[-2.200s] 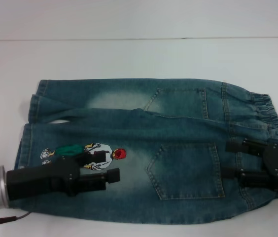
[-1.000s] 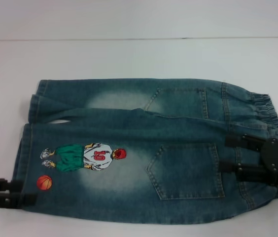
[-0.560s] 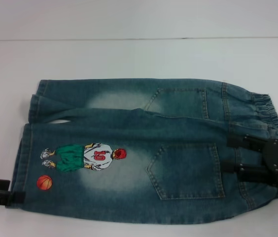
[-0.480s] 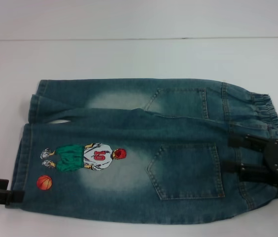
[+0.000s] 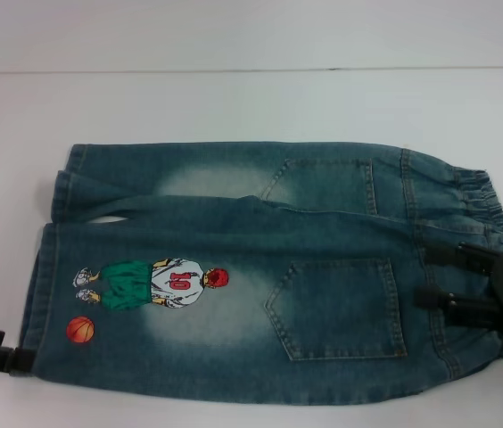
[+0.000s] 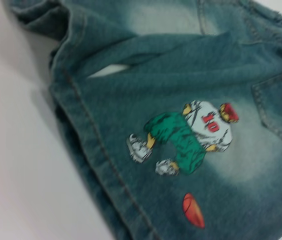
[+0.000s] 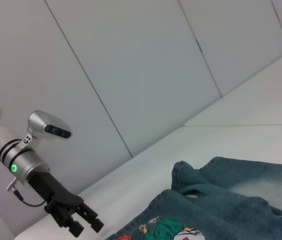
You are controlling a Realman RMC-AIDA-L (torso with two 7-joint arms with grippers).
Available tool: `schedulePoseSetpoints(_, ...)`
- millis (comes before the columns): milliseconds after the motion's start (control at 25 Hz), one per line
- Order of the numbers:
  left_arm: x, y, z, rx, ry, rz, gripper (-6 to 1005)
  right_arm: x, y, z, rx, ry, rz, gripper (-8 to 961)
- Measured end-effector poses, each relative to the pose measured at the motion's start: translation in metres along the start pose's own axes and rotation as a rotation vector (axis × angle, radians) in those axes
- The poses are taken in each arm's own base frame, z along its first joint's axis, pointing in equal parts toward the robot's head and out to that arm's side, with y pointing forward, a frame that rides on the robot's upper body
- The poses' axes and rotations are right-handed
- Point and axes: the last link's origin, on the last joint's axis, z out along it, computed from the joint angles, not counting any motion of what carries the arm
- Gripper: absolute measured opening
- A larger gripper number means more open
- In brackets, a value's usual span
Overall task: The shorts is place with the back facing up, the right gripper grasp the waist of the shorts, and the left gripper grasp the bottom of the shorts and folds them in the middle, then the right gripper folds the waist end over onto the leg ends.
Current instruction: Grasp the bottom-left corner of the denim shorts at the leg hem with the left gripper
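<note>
Across the table (image 5: 234, 98), shorts (image 5: 260, 267) lie lengthwise, waistband (image 5: 479, 201) rightward.

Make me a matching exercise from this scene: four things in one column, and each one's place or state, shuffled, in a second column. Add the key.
Things:
1. left gripper
2. right gripper
3. orange ball print
4. shorts

Places or states:
A. spread flat on the white table, back pockets up
B. at the near leg hem, by the shorts' left end
C. over the puckered waistband at the shorts' right end
D. on the near leg, below the cartoon player

Pairs: 1-B, 2-C, 3-D, 4-A
</note>
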Motion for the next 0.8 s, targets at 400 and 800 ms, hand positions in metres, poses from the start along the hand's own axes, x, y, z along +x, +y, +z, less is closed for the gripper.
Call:
schedulePoseSetpoints(400, -0.0042, -0.0008, -0.0008, 0.002, -0.039, -0.019, 918, -0.0004, 0.0000, -0.0013, 0.000, -0.001, -0.001, 925)
schedulePoseSetpoints(800, -0.0062, 0.0044, 0.0038, -0.030, -0.060, -0.016, 917, 0.0004, 0.0006, -0.0024, 0.000, -0.003, 0.001, 924)
